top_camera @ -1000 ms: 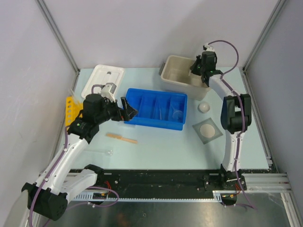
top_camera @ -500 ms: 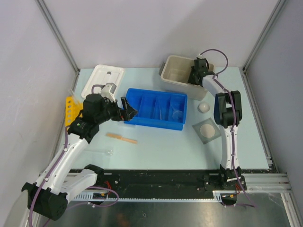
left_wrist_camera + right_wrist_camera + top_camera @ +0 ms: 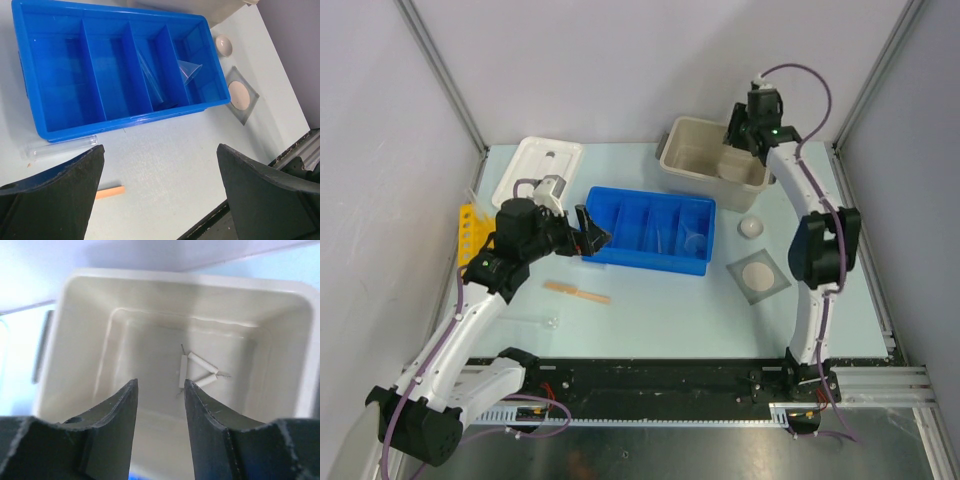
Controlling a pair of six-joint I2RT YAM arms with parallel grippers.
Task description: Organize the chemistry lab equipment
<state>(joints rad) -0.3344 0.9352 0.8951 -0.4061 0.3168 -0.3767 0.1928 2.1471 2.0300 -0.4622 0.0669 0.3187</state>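
A wire triangle (image 3: pixel 197 371) with white sleeves lies on the floor of the beige tub (image 3: pixel 175 276). My right gripper (image 3: pixel 160 385) is open and empty above the tub, and shows in the top view (image 3: pixel 748 135). My left gripper (image 3: pixel 590 232) is open and empty at the left end of the blue tray (image 3: pixel 650 260). A tan wooden stick (image 3: pixel 577 292) and a small glass tube (image 3: pixel 542 321) lie in front of it. Another clear tube (image 3: pixel 60 146) lies against the tray's front wall. The grey mesh with white disc (image 3: pixel 758 275) and the small white dish (image 3: pixel 750 228) lie right of the tray.
The blue tray (image 3: pixel 125 120) holds clear glass pieces (image 3: pixel 189 70) in its right compartments. The tub's white lid (image 3: pixel 538 170) lies at the back left. A yellow rack (image 3: pixel 468 230) stands at the left edge, beside my left arm.
My right gripper dipped toward the beige tub, then rose back up above it. The left arm has not moved.
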